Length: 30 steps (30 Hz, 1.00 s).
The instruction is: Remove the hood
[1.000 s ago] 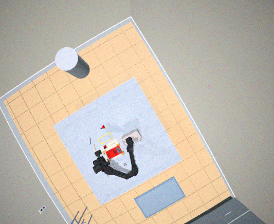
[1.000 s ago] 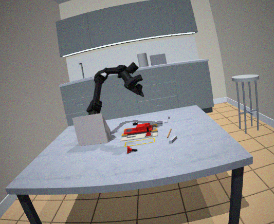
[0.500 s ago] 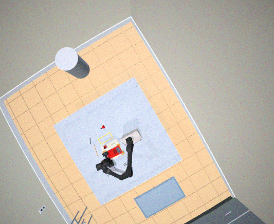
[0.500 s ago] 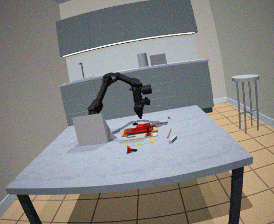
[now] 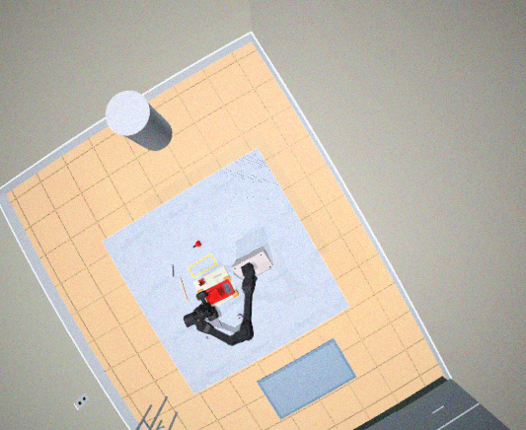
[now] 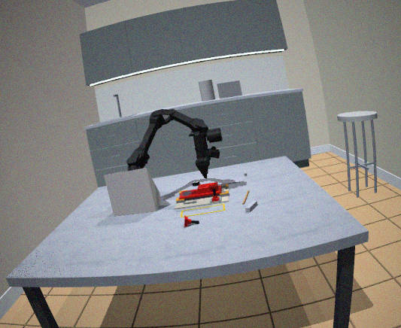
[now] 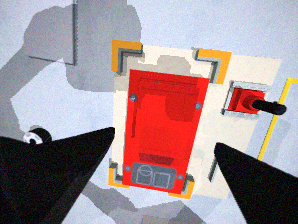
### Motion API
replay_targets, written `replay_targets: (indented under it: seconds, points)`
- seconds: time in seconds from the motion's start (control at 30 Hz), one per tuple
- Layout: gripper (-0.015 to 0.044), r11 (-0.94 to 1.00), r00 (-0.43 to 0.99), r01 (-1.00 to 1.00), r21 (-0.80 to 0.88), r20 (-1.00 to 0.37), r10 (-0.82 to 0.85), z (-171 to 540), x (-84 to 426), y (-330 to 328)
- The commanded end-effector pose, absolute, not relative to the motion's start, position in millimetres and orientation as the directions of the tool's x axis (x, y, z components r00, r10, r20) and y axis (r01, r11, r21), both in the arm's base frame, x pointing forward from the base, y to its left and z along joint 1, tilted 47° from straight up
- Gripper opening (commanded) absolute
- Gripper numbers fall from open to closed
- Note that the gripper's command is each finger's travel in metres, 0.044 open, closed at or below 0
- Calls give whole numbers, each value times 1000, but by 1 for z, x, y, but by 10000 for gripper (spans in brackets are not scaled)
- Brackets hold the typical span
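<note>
- Gripper (image 7: 162, 150) hangs above the toy car (image 7: 165, 132), pointing straight down, fingers spread wide with nothing between them and touching nothing.
- Wrist view: the two dark fingertips frame the near end of the car, one on each side of it and above it.
- Hood (image 7: 167, 117), a flat red panel with small grey screws at its corners, sits on the car body; a grey plate with a circle and a square lies at its near end.
- Car rests on a cream base plate (image 7: 250, 165) with orange and grey corner brackets holding it in place.
- On the same plate, beside the car, a small grey-edged recess holds a red part with a black stem (image 7: 252, 104) sticking out toward the yellow line.
- Marked area (image 6: 203, 211), a yellow outlined rectangle on the table (image 6: 283, 226), lies just beside the plate, toward the table's front edge; nothing sits inside it.
- Another small red and black piece (image 6: 189, 222) lies on the table just past the yellow outline.
- An orange stick (image 6: 246, 196) and a small grey block (image 6: 251, 206) lie to the side of the plate, apart from it.
- A small black wheel (image 7: 36, 136) lies on the table near one fingertip.
- Arm's base stands on a grey box (image 6: 132, 192).
</note>
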<state>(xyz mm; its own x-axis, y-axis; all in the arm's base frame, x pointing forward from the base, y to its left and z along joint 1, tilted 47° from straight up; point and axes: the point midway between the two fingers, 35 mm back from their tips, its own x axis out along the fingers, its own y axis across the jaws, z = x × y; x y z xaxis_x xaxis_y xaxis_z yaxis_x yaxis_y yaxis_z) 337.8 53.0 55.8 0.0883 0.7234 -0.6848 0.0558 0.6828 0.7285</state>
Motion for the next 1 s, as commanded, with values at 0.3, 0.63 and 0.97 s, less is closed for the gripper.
replay_targets:
  seconds: [0.3,0.63,0.97]
  points:
    - [440,679,90,61,731,-682,726,48,339,61]
    - [440,679,90,61,731,-682,726,42,339,67]
    - [440,679,90,61,732,-681,727,36,339,73]
